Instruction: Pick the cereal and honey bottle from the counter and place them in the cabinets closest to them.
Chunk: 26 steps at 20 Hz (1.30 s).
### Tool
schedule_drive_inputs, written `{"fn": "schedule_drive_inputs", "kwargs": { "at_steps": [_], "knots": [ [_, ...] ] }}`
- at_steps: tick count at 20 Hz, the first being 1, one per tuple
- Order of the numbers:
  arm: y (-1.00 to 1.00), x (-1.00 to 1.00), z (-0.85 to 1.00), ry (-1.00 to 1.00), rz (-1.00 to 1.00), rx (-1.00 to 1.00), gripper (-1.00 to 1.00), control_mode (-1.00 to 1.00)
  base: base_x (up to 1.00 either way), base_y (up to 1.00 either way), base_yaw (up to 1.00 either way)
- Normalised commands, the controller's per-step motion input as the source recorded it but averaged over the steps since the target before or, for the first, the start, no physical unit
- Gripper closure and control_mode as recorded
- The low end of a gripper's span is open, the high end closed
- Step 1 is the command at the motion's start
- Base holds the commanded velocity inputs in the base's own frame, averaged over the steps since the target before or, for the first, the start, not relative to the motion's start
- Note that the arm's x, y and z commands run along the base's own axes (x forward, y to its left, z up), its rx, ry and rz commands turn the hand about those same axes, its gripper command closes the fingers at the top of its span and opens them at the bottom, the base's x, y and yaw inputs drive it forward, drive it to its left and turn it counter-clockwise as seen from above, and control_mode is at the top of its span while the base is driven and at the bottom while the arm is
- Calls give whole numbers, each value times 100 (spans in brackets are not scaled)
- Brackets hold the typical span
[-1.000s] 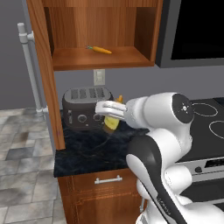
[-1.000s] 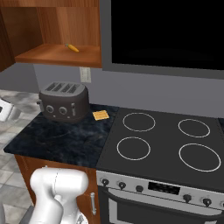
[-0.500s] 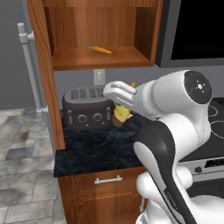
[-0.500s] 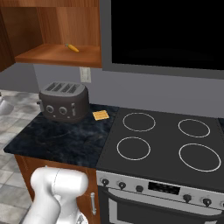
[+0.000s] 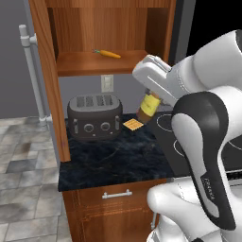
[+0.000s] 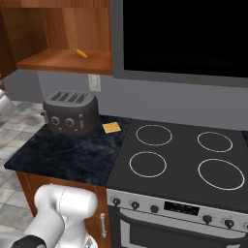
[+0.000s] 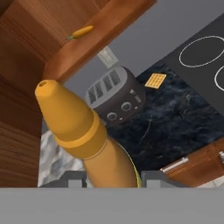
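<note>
One tapered amber honey bottle (image 7: 87, 144), marbled black counter (image 5: 118, 160)

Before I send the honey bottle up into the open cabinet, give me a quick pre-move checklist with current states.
1. Honey bottle held in the gripper: ok; the jaws are closed on it, and it is lifted clear of the counter.
2. Cabinet open: ok; the shelf is exposed.
3. Free room on the shelf: ok; a carrot lies near the middle, with bare wood either side.
4. Bottle clear of the toaster below: ok; it hangs up and to the side of it.
5. Bottle upright for setting down: not ok; it is tilted in the grip.
6. Clearance between the arm and the cabinet's side wall: cannot tell.
</note>
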Motion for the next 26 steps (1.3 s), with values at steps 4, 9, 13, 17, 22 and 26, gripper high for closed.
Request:
{"fn": "schedule_drive_inputs", "kwargs": {
  "at_steps": [4,9,13,17,22,26],
  "knots": [
    [-39,-1,26,0,0,9,100,-100,0,0,0],
    [-9,-8,4,-5,0,1,100,-100,0,0,0],
    [0,0,9,-1,0,0,100,-100,0,0,0],
    [0,-1,47,-1,-3,-3,100,-100,0,0,0],
    [-3,-18,42,0,0,-8,100,-100,0,0,0],
    [-6,-15,22,1,0,-12,100,-100,0,0,0]
  ]
}}
